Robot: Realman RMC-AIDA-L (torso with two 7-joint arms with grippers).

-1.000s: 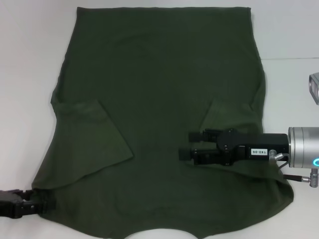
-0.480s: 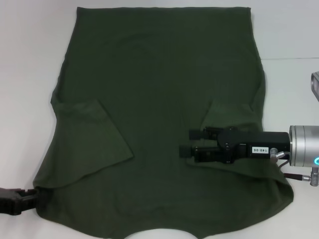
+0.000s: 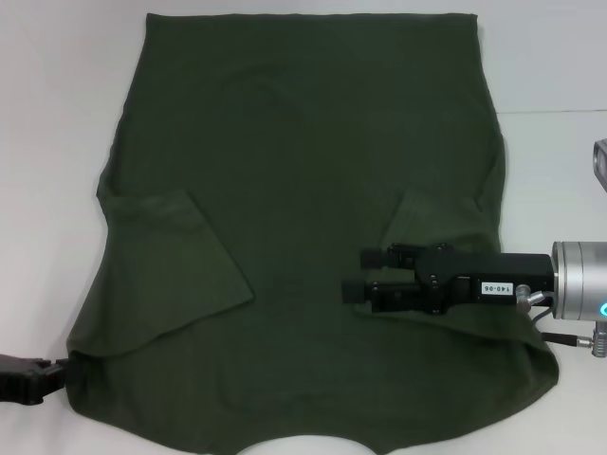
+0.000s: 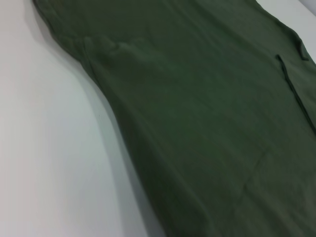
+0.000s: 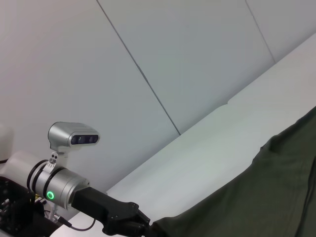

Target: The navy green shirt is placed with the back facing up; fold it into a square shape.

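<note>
Olive shirt (image 3: 303, 190) under right claw (image 3: 353, 275)

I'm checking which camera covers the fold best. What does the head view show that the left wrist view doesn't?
Only the head view shows the whole dark olive-green short-sleeved shirt of soft matte fabric, both sleeves folded inward, the right gripper over its right side, and the left gripper at its near left edge. Only the left wrist view gives a close, slanted look along the shirt's edge, with a seam line. Both show the shirt lying flat on the white table.
</note>
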